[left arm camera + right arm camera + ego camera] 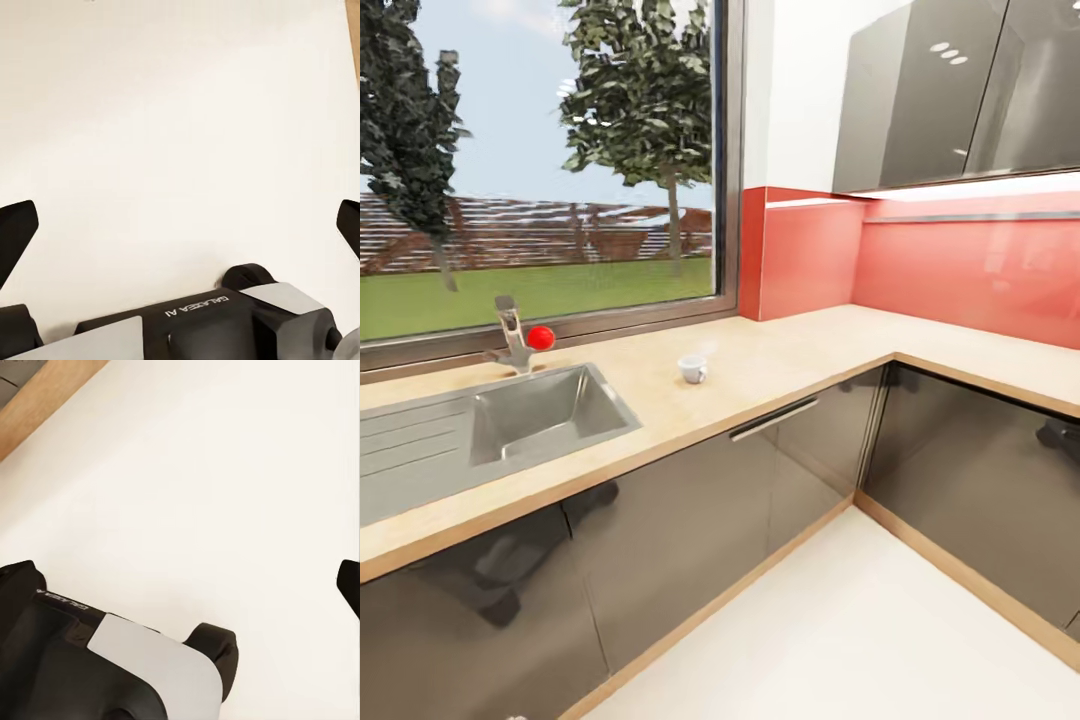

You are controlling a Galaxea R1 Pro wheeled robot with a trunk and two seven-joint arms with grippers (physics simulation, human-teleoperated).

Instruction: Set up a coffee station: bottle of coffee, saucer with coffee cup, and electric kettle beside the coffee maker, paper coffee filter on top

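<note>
Your head camera looks over the countertop (pixel 780 345), an L-shaped beige slab with a wood-coloured edge that runs from 9 o'clock across the middle and turns at the red-backed corner towards 3 o'clock. Glossy dark-grey cabinets (pixel 690 520) sit beneath it, and pale floor (pixel 860 630) spreads towards 5 o'clock. A big window (pixel 540 160) showing trees and grass takes up the area from 10 to 12 o'clock, with grey wall cupboards (pixel 950 90) at 2 o'clock. A steel sink (pixel 530 415) is set into the slab at 9 o'clock, its tap (pixel 512 335) standing behind it with a red ball (pixel 540 337) just beside the tap.

The coffee cup (pixel 692 369) stands upright on bare countertop near the centre, at 3 o'clock from the sink and well apart from it.

Your left gripper (pixel 180 232) hangs over pale floor with its dark fingertips (pixel 15 232) spread wide and nothing between them. Your right gripper (pixel 184 585) is likewise spread wide and empty above the floor, with a wooden plinth (pixel 37 397) at the frame's corner.
</note>
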